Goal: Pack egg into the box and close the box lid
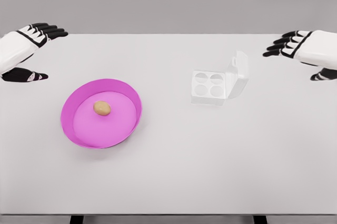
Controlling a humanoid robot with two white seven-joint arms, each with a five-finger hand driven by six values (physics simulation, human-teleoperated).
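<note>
A: Progress?

B: Nothing done yet, I'd say. Egg (102, 108) sits in the pink plate (79, 132), lower left of centre. Box (210, 87) is right of centre, all four cups empty, lid (239, 69) standing up at its right side.

A: Hands?

B: Left hand (31, 37) upper left of frame, fingers spread, holding nothing. Right hand (297, 45) upper right, same, fingers relaxed and empty. Both well apart from egg and box.

A: So what's left?

B: Everything: pick the egg, drop it in a cup, fold the lid over.

A: Room to move?

B: Plenty. The white table (174, 182) is bare between plate and box and across the whole lower frame. Plate rim is raised, so the hand likely has to come in from above. Box and plate both sit well inside the table edges; near edge shows along the bottom of the frame. The raised lid blocks approach from the right side of the box.
</note>
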